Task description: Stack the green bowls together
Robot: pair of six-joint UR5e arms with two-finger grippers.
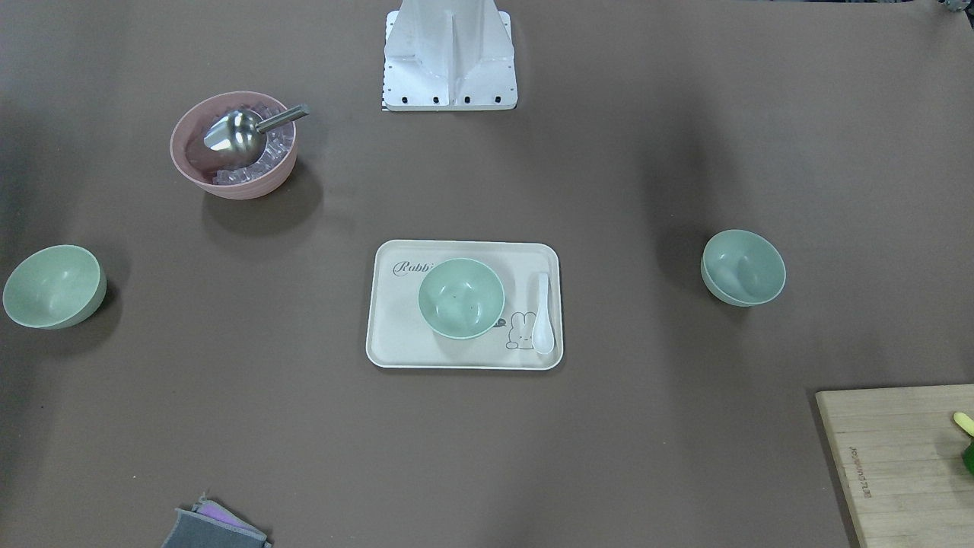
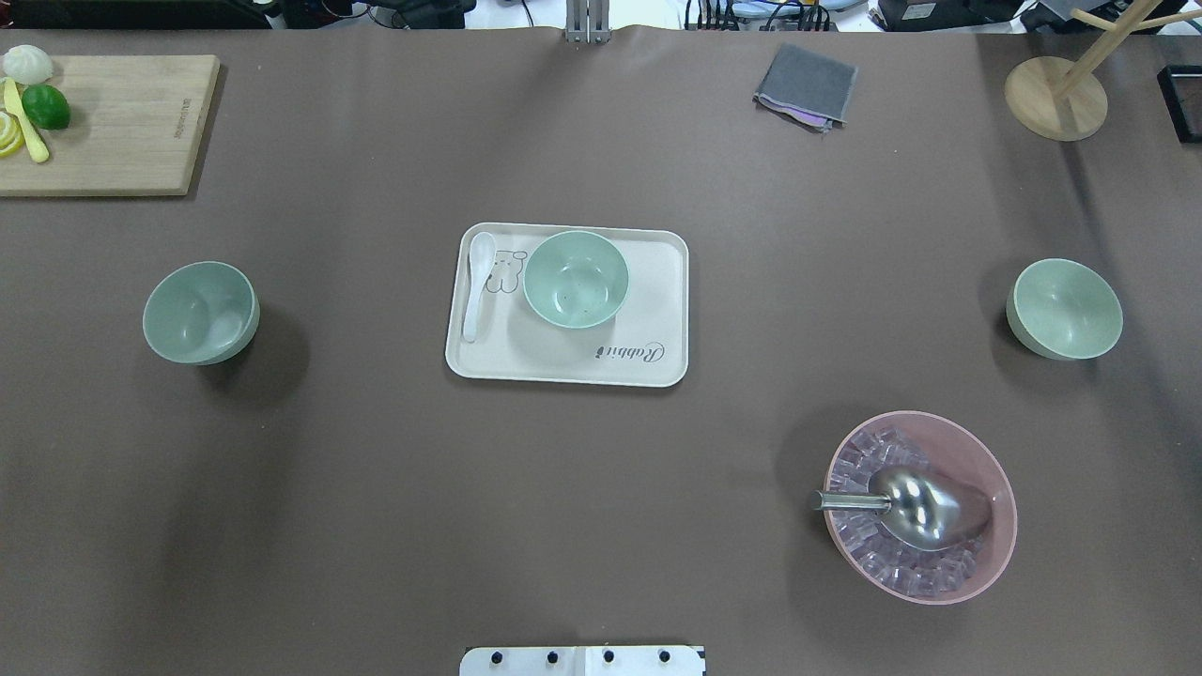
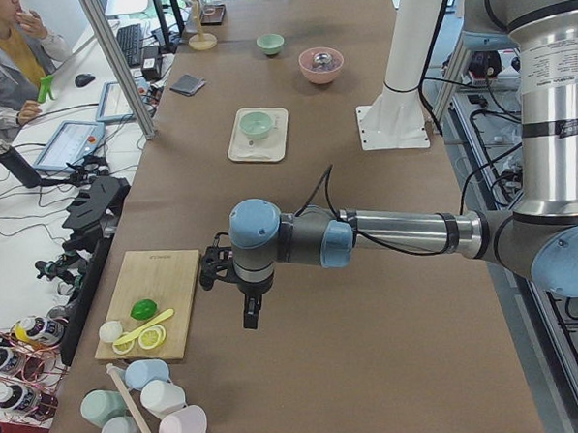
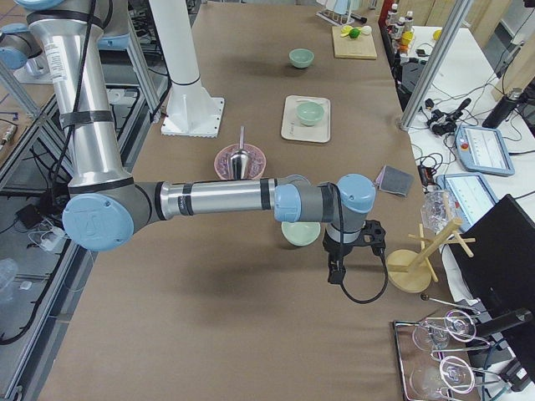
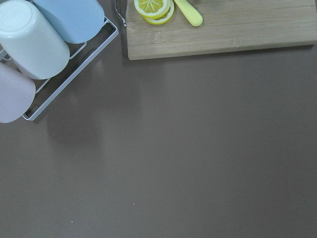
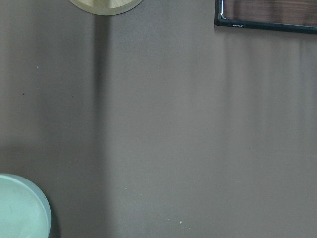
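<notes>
Three pale green bowls stand upright and apart. One [image 2: 200, 313] is on the robot's left side, one [image 2: 575, 279] sits on the cream tray [image 2: 648, 361] beside a white spoon [image 2: 478, 286], and one [image 2: 1066, 308] is on the robot's right side. My left gripper [image 3: 249, 314] shows only in the exterior left view, hanging by the cutting board [image 3: 153, 301]; it is open. My right gripper [image 4: 334, 271] shows only in the exterior right view, just past the right bowl [image 4: 299, 233]; it is open too. That bowl's rim [image 6: 20, 208] shows in the right wrist view.
A pink bowl [image 2: 977, 573] with ice and a metal scoop [image 2: 916, 507] stands near the robot's right. A grey cloth [image 2: 806, 84] and a wooden stand [image 2: 1054, 97] are at the far right. A rack of cups [image 5: 34, 44] lies beside the cutting board with lemon slices [image 5: 153, 7].
</notes>
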